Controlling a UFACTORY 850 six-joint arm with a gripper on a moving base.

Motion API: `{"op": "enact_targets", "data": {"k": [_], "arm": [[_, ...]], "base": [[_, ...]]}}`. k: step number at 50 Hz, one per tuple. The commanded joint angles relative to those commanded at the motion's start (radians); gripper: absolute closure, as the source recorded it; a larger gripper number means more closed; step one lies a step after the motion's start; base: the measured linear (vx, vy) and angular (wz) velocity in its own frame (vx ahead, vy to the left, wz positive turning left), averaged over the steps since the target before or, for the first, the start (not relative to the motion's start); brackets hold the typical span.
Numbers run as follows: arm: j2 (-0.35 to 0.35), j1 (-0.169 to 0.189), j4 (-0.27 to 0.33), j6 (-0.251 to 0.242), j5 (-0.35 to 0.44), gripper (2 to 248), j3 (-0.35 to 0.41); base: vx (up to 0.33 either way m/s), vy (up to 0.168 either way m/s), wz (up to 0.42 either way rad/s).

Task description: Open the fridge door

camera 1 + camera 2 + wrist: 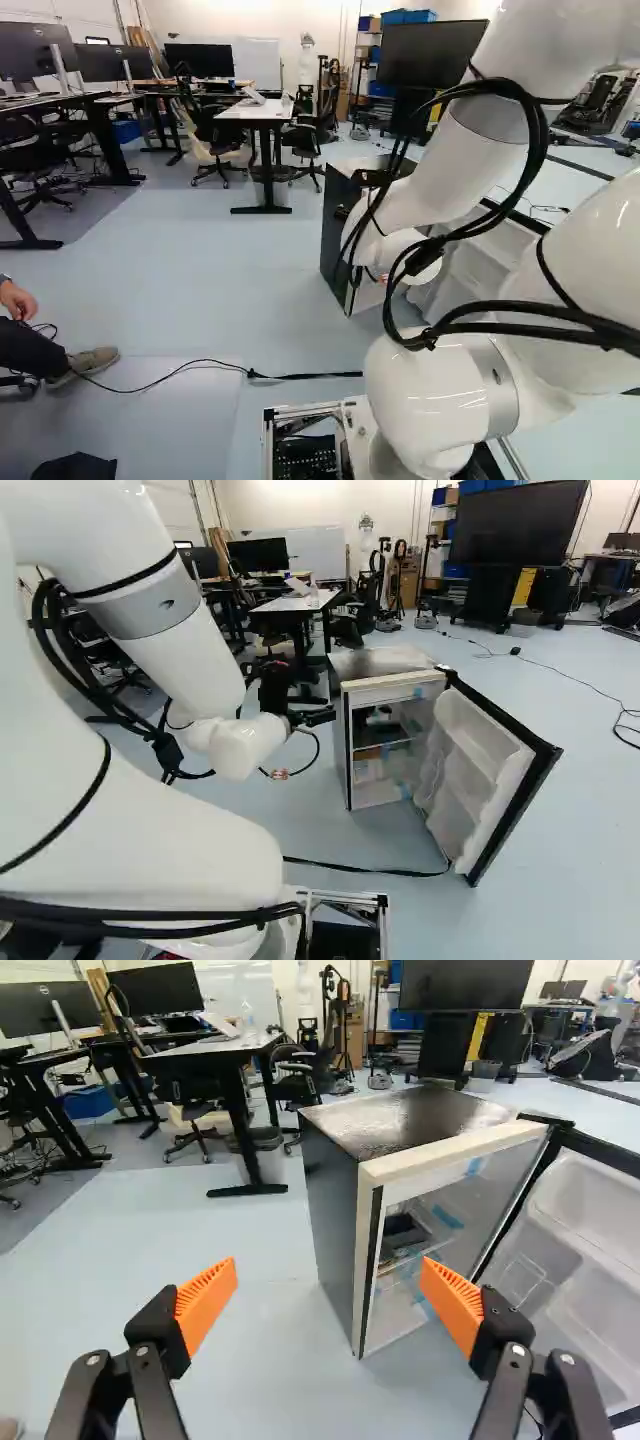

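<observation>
In the right base view the gripper [318, 717] is at the near left side of the small fridge [392, 662], whose door [485, 770] stands wide open to the right with its white inner shelves showing. The wrist view has the gripper [328, 1295] open, its orange pads [206, 1303] spread wide and nothing held between them. Ahead of the fingers is the fridge [335, 1175] with its dark top, pale front frame and shelves inside. The open door [585, 1250] lies beyond the finger nearer the fridge. In the left base view the arm covers much of the fridge.
A white desk [255, 112] with office chairs stands beyond the fridge. A large screen [518, 522] is farther back. A cable [300, 376] crosses the floor ahead of the base. A person's shoe [90, 362] rests on the floor at the left of the left base view.
</observation>
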State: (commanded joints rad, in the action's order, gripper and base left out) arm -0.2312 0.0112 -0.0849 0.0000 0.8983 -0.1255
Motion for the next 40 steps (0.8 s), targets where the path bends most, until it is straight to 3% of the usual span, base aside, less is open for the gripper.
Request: {"op": "enact_targets", "data": {"k": [20,40], "arm": [[-0.037,-0.009,0.065,0.000,-0.020,3,0.029],[-0.048,-0.011,0.085,0.000,-0.026,3,0.038]], "base": [[0.000,0.000,0.000],[0.000,0.000,0.000]]}}
